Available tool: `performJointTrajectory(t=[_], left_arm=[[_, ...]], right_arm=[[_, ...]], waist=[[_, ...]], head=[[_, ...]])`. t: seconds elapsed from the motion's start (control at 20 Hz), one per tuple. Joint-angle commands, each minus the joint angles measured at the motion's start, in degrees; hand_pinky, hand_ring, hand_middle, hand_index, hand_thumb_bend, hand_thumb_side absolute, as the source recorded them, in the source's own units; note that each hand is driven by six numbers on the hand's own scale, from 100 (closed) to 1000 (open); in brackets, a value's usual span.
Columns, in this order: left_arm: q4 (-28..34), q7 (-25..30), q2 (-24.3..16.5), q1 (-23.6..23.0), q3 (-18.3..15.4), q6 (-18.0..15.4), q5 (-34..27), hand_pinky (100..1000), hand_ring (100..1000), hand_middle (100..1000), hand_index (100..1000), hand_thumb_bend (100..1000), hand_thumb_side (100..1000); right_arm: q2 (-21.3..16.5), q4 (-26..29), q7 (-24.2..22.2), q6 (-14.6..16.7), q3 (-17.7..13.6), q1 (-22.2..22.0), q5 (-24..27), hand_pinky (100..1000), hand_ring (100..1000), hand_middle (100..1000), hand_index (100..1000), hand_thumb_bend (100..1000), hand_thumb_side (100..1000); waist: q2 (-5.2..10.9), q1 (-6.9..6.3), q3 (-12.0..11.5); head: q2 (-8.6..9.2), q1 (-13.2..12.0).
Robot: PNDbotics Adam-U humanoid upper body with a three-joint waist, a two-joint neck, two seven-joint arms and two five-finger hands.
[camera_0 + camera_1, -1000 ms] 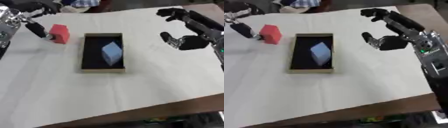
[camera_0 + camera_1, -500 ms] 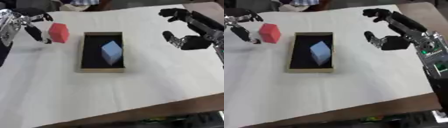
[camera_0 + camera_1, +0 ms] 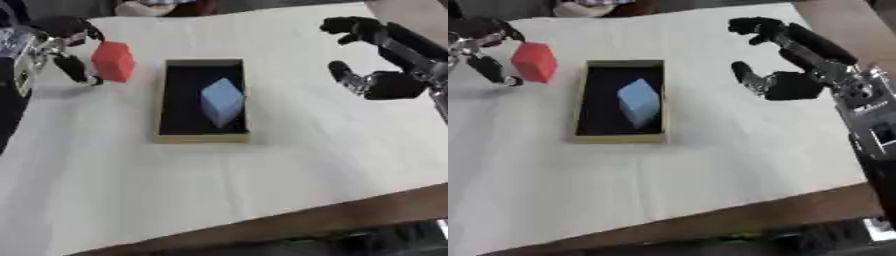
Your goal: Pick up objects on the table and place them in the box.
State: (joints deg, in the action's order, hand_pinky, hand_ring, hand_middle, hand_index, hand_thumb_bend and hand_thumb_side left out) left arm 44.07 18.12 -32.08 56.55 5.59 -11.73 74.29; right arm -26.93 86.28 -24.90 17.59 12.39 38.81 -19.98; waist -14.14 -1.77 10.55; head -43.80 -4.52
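Surface: white cloth (image 3: 262,175) covers the table, a brown edge showing near.
Box: the box (image 3: 203,139) sits mid-table with a light blue block (image 3: 220,102) already inside.
Red block: the red block (image 3: 113,61) is pinched by the left hand (image 3: 63,47), left of the box.
Right hand: the right hand (image 3: 785,82) hangs idle, fingers spread.
Risk: the pinch looks to catch only an edge, so the block might twist free or clip the box wall.

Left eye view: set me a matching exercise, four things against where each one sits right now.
Things:
1. red block
2. blue block
3. left hand
4. right hand

Places:
A. inside the box
B. open, right of the box, holding nothing
C. left of the box, between finger and thumb
D. at the left edge, pinching a block

Pairs: 1-C, 2-A, 3-D, 4-B
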Motion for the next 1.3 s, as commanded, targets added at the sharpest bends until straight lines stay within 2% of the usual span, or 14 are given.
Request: performJointTrajectory(t=[0.05,0.5,0.6,0.7,0.75,0.85,0.9,0.95,1.15,1.3], left_arm=[[-0.7,-3.1,-0.3,1.4,-1.9,-1.1,3.5,828,829,816,899,549,264],[-0.6,-8.3,-0.1,1.4,-2.3,-1.4,1.9,801,767,762,877,540,288],[-0.3,-8.9,-0.1,1.3,-2.1,-1.5,1.4,779,734,722,835,497,252],[0.2,-10.0,-0.2,1.3,-1.8,-1.4,1.2,756,678,651,772,404,200],[0.5,-10.7,-0.2,1.2,-1.7,-1.3,1.1,751,664,632,755,387,187],[1.3,-12.3,-0.4,1.2,-1.5,-1.2,0.8,745,651,618,743,365,174],[1.7,-13.0,-0.6,1.1,-1.5,-1.2,0.6,741,643,608,734,315,189],[2.3,-13.6,-0.8,1.1,-1.3,-1.2,0.3,741,643,608,734,350,165],[7.3,-13.6,-2.3,0.3,0.0,-2.7,-1.9,745,652,616,743,352,181],[15.3,-10.7,-4.8,-1.6,2.8,-5.2,-6.9,748,656,618,742,342,206]], right_arm=[[-0.7,1.1,0.1,-0.2,-0.6,1.0,0.7,862,944,909,1000,129,667],[-0.7,1.1,0.2,-0.3,-0.7,0.8,0.8,862,944,909,1000,123,672],[-0.5,1.1,0.3,-0.3,-0.7,0.8,0.8,862,944,909,1000,122,674],[-0.5,1.0,0.2,-0.3,-0.7,0.8,0.7,862,944,910,1000,116,676],[-0.4,1.0,0.3,-0.3,-0.7,0.7,0.6,863,945,910,1000,110,679],[-0.4,1.0,0.3,-0.1,-0.8,0.6,0.6,864,946,911,1000,104,681],[-0.3,1.0,0.2,-0.1,-0.8,0.7,0.6,865,947,912,1000,100,685],[-0.3,0.8,0.2,0.0,-0.8,0.7,0.6,865,947,912,1000,100,685],[0.1,0.3,0.1,0.2,-1.0,0.7,0.4,866,948,906,1000,100,691],[0.3,0.1,0.2,0.3,-1.2,0.5,0.2,867,948,905,1000,100,692]], waist=[[-0.07,0.09,0.3],[-0.27,-0.27,0.8],[-0.14,-0.31,0.7],[-0.01,-0.32,0.7],[0.05,-0.31,0.7],[0.20,-0.25,0.7],[0.30,-0.21,0.6],[0.37,-0.18,0.6],[0.84,-0.05,0.2],[1.25,-0.03,-0.4]], head=[[0.35,-0.3],[0.17,-0.2],[0.18,-0.2],[0.24,-0.1],[0.24,-0.1],[0.16,-0.1],[0.10,-0.1],[0.06,0.0],[-0.27,0.3],[-0.31,0.7]])
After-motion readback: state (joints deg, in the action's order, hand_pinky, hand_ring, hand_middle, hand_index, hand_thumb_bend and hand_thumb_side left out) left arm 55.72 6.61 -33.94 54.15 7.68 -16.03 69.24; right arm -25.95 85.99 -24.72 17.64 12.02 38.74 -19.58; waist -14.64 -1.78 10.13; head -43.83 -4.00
